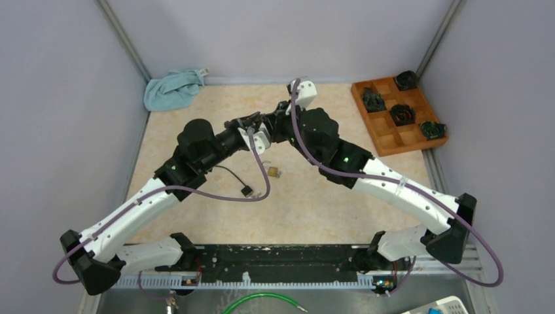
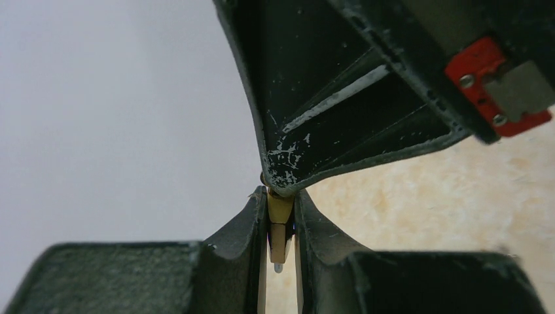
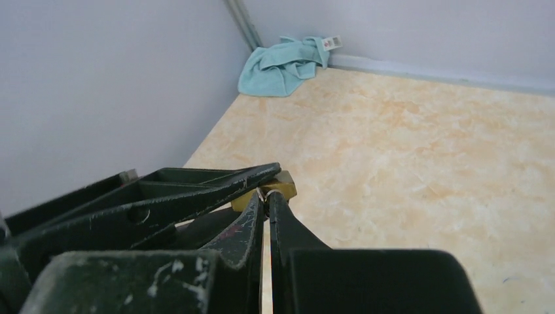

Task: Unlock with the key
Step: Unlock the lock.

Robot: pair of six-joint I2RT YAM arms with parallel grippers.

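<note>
Left wrist view: left gripper (image 2: pixel 280 198) clamped on brass padlock (image 2: pixel 279 229), held in air above table (image 1: pixel 314 203). Right gripper (image 3: pixel 266 196) fully shut, tips touching padlock's exposed end; whether key sits between them cannot tell. Small brass item (image 1: pixel 273 172) lies on table below grippers; teal cloth (image 1: pixel 173 89) in far left corner
</note>
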